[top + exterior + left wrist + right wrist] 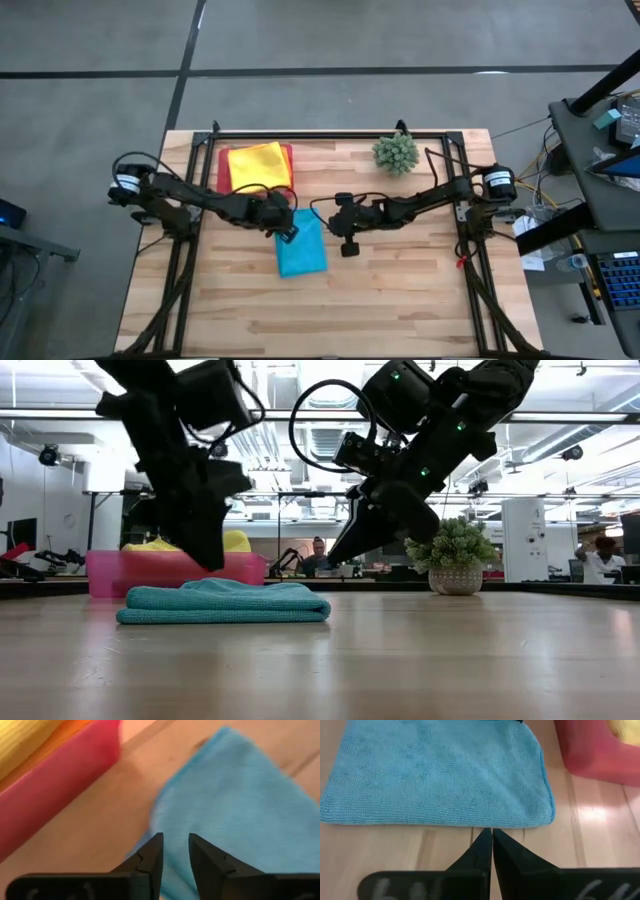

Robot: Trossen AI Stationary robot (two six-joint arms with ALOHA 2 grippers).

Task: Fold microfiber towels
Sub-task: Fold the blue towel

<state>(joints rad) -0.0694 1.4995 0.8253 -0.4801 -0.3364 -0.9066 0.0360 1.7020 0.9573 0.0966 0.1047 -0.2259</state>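
Turquoise towel (301,244) lies folded flat on the worktop (400,290), just beside the pink tray (224,165) that holds a yellow towel (257,164). Left gripper (175,851) hovers over the towel's edge nearest the tray, fingers slightly apart and holding nothing; right gripper (492,837) hangs just off the opposite edge, fingers together. A sound next fold likely needs both grippers to pinch matching corners, lift evenly, and lay edge onto edge without dragging the cloth
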